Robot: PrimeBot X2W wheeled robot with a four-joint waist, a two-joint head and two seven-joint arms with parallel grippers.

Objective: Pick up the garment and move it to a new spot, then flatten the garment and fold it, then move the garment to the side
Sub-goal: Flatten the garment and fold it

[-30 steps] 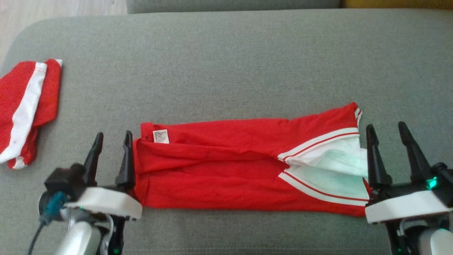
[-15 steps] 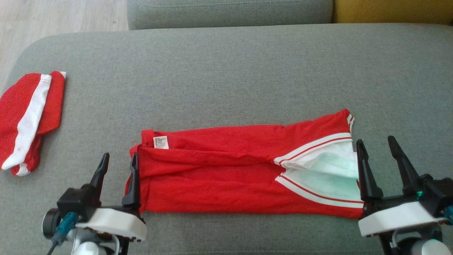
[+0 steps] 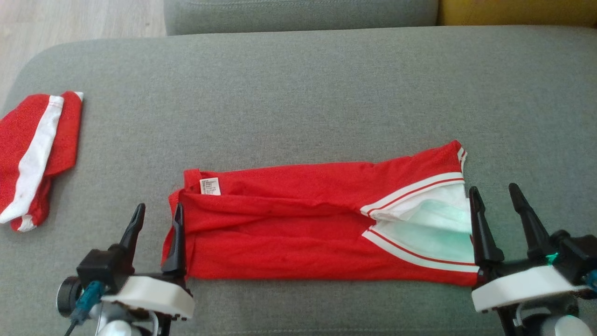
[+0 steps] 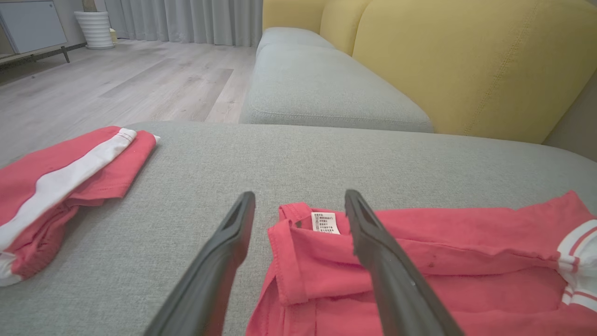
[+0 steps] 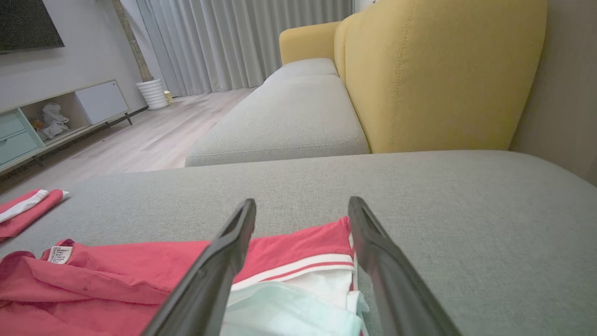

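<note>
Across the middle of the grey cushion [image 3: 298,93], running from 9 to 3 o'clock, lies the red garment [image 3: 298,233], folded into a long band with its label [image 3: 210,185] at the 9 o'clock end and white-striped trim at the 3 o'clock end. It looks light and limp, its layers likely to slide over one another, so the safest hold is probably a pinch through all layers at each short end. The left gripper [image 3: 159,207] stands at the 9 o'clock end and the right gripper [image 3: 493,188] at the 3 o'clock end, both with fingers spread wide and holding nothing. Since a second ago the view itself has shifted a little, yet both grippers sit further toward 6 o'clock relative to the cloth, their spread unchanged.
</note>
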